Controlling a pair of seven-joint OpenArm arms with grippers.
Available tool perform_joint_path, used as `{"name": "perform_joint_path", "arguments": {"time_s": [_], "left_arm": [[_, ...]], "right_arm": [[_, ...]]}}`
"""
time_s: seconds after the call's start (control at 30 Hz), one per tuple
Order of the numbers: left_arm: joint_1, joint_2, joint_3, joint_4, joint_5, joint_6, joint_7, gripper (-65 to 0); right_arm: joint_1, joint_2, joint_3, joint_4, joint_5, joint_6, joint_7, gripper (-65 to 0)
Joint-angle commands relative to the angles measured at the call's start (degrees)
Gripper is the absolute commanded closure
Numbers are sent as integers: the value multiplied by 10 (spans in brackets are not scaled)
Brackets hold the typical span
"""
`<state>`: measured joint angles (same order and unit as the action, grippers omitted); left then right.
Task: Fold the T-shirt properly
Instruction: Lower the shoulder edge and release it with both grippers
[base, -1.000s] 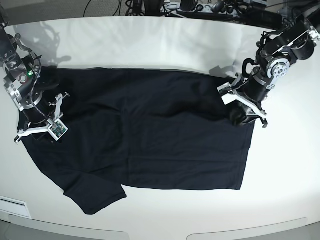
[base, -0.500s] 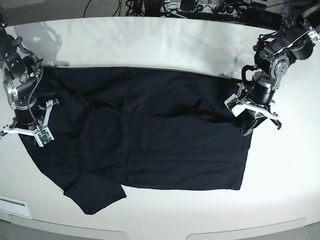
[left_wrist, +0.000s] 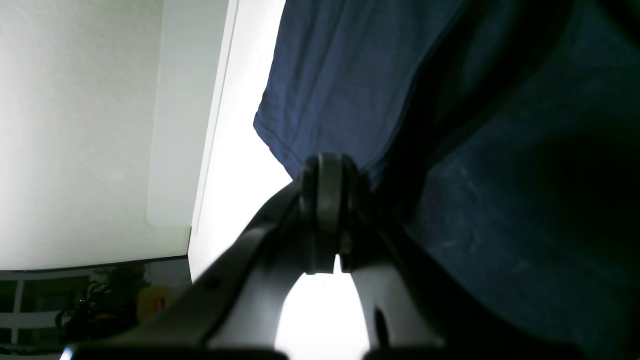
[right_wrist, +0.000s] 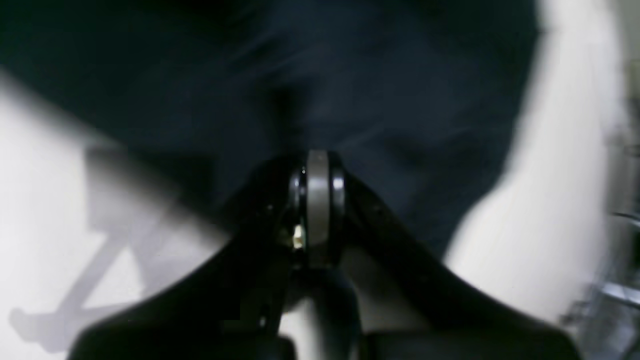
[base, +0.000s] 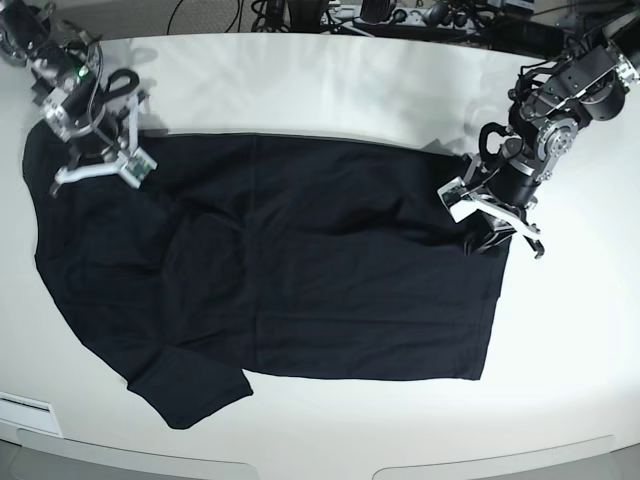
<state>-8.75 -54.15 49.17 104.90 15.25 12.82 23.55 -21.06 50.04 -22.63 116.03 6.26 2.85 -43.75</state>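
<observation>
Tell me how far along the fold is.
Early. Done: the T-shirt lies spread mostly flat on the table, with no fold made. In hand: the left gripper is at the shirt's hem edge and the right gripper at the shoulder end; both wrist views show closed jaws against dark fabric, though a real pinch is unclear. Left: every fold, including the sleeve sticking out.

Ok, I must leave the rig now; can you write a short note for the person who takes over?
Left gripper: shut, seems to pinch the T-shirt at its straight hem edge.
Right gripper: shut, seems to hold cloth at the opposite, sleeve end.
The T-shirt lies spread, mostly flat, on the white table.
Done: no fold visible.
Left: all the folds.
</observation>
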Motion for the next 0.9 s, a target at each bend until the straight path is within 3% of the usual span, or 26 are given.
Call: {"name": "perform_joint_path", "arguments": {"time_s": [0.0, 0.4, 0.53, 0.6, 0.7, 0.87], "left_arm": [[-10, -9, -5, 7, 6, 11, -8, 0], [-10, -9, -5, 7, 7, 10, -7, 0], [-10, -9, -5, 7, 7, 10, -7, 0], [-9, -9, -5, 7, 7, 10, -7, 0], [-6, -9, -5, 7, 6, 10, -6, 0], [-5, -9, -5, 7, 5, 6, -6, 0]], "right_arm": [[-2, 5, 5, 1, -6, -3, 8, 0], [-8, -5, 6, -83, -87, -35, 6, 0], [20, -3, 6, -126, -195, -103, 8, 0], [43, 0, 6, -128, -219, -116, 6, 0], [80, 2, 6, -128, -193, -102, 8, 0], [119, 2, 5, -128, -93, -79, 7, 0]]}}
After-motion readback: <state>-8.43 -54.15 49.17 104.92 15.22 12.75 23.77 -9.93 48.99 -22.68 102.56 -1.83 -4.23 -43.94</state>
